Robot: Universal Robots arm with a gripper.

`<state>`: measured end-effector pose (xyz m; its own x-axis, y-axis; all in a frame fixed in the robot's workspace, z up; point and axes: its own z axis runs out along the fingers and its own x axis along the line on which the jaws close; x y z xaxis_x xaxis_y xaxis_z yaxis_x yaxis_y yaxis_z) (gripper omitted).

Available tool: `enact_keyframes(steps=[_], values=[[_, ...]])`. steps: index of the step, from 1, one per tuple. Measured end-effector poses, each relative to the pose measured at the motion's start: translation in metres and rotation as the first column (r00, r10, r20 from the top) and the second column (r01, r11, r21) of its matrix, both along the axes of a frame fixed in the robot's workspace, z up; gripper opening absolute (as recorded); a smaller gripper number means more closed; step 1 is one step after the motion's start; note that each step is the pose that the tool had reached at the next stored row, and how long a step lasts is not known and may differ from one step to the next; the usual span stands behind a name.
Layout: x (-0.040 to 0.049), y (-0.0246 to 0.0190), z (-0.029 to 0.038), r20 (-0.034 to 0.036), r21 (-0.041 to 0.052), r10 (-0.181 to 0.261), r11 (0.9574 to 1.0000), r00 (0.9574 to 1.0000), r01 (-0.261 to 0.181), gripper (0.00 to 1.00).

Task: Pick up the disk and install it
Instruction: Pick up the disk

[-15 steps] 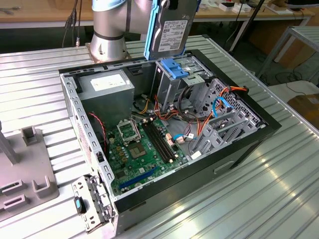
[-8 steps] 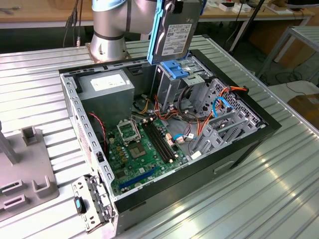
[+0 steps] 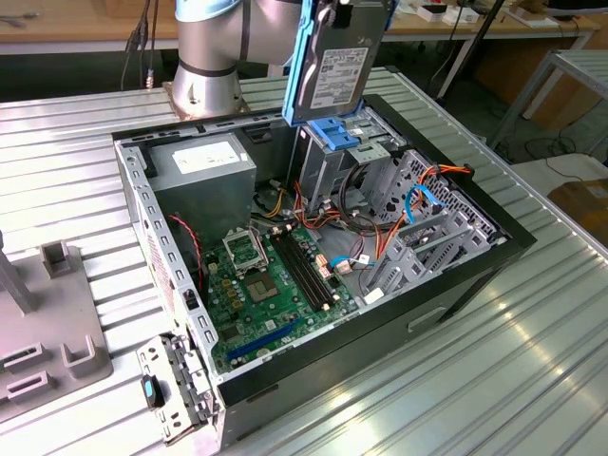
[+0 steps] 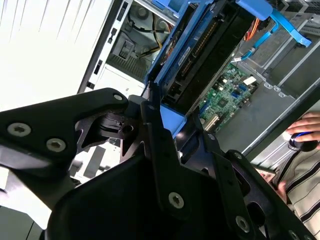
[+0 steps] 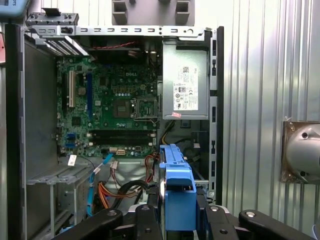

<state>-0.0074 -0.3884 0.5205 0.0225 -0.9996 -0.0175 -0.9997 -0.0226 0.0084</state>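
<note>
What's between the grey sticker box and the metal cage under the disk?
In the exterior view, a bunch of coloured wires sits between the grey box and the cage below the disk.

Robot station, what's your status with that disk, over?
Gripper shut on the disk. Disk upright over the open computer case, just above the drive cage. Nothing seen between them.

Silver-grey, blue-framed, white-labelled disk point(image 3: 334, 74), upright on edge above the open computer case point(image 3: 465, 290).
</note>
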Motion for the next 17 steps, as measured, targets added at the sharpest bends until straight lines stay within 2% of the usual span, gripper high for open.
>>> enact_keyframes(steps=[14, 17], values=[[0.0007, -0.0009, -0.0001, 0.0000, 0.0001, 0.000, 1.0000, 1.0000, 0.000, 0.37], [0.0101, -0.0009, -0.0001, -0.0001, -0.0001, 0.000, 1.0000, 1.0000, 0.000, 0.37]])
